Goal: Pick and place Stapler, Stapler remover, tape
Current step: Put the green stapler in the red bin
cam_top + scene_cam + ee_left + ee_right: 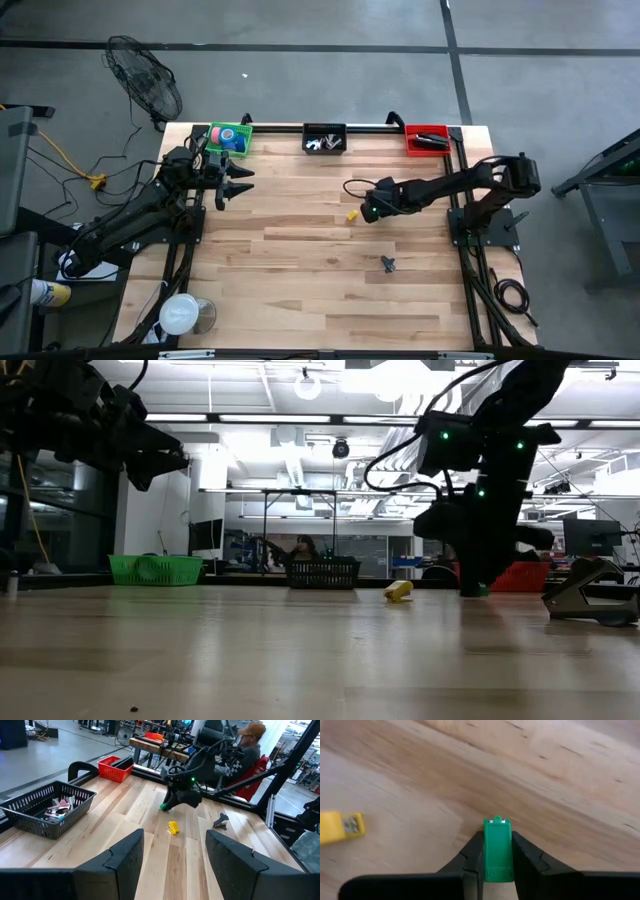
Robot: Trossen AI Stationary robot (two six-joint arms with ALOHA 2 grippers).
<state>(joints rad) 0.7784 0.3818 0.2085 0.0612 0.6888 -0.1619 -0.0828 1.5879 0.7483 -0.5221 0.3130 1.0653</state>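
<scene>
The right end effector sits low over the middle of the desk, its fingers clamped on a small green piece whose kind cannot be told. Just beside it, to its left, a yellow item lies on the wood. Nearer the front edge rests a dark stapler remover. Along the far edge stand a green basket holding tape rolls, a black basket and a red basket. The left end effector hovers by the green basket, fingers apart and empty.
</scene>
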